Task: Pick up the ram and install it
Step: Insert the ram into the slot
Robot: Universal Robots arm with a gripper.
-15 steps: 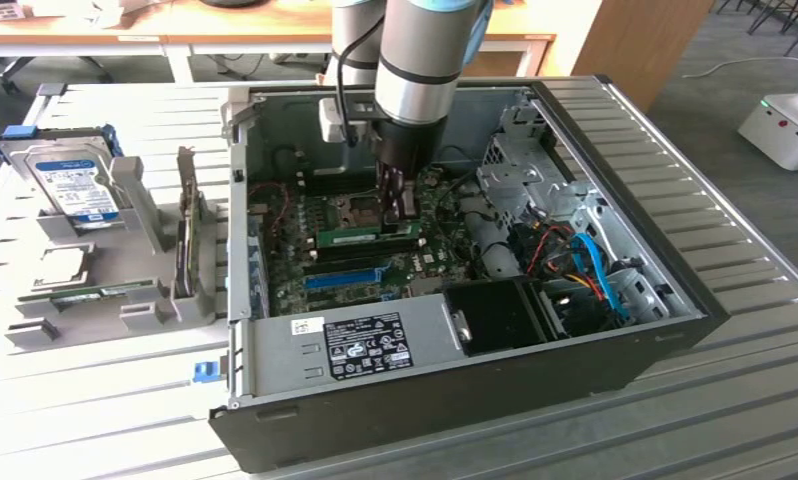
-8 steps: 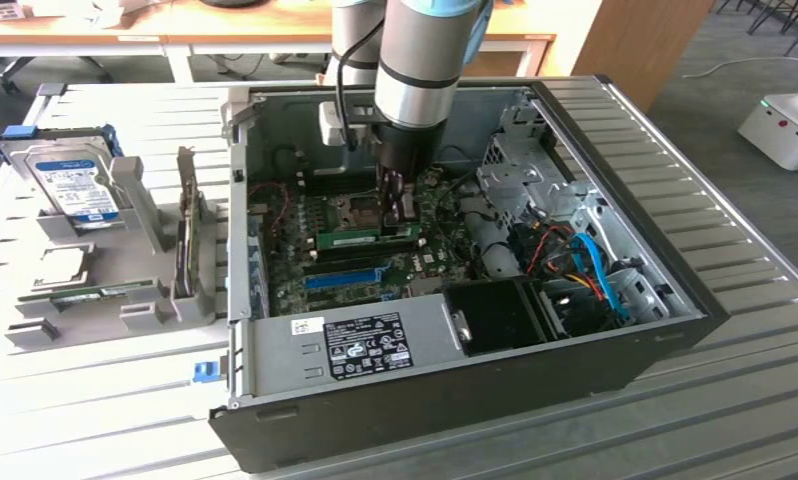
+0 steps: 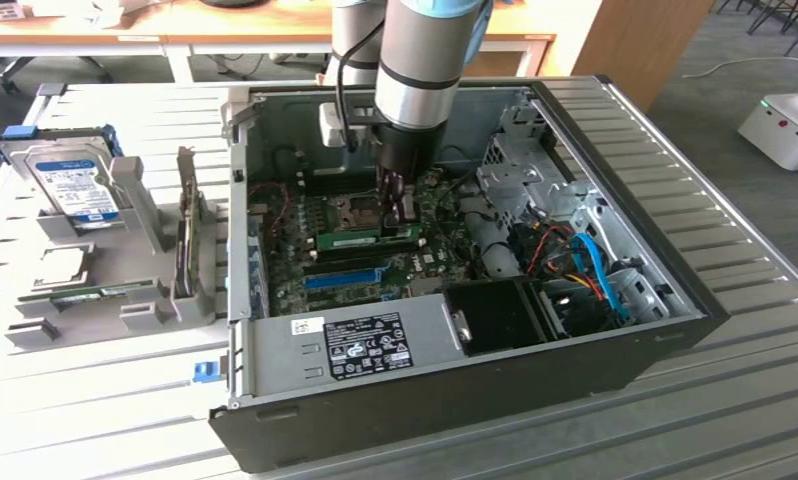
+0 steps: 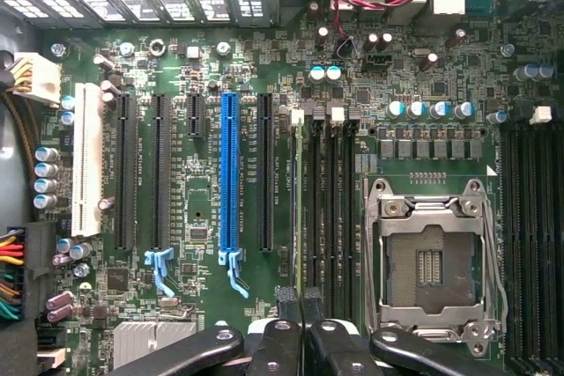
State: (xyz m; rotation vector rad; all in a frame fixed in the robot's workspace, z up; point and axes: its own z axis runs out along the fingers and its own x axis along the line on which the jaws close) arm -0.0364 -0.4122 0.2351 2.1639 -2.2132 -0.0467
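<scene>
in the exterior view an open computer case [image 3: 439,395] lies on a slatted table [image 3: 79,410], its motherboard [image 3: 286,285] facing up. the arm reaches straight down into the case, and the gripper [image 3: 399,222] sits low over the board, just to the exterior view's right of the cpu socket [image 3: 350,210]. the ram [image 3: 359,239] stands on edge in a slot on the board, above the blue slot [image 3: 339,278] in the picture, and the gripper's tips come down at the ram's end on the exterior view's right. outside the case, at the exterior view's left, a grey holder [image 3: 139,210] carries a hard drive [image 3: 79,185] with a blue label, and a second green stick [image 3: 99,293] lies lower in that holder.

in the wrist view the gripper [image 4: 300,298] has its two black fingertips [image 4: 286,298] drawn together, with barely a gap between them. the ram [image 4: 295,209] shows edge-on as a thin pale line in the memory slot nearest the expansion slots, between the blue slot [image 4: 230,173] and the cpu socket [image 4: 429,257], and it runs right up to the closed tips. whether the tips pinch its edge or press on top of it, i cannot tell.
</scene>
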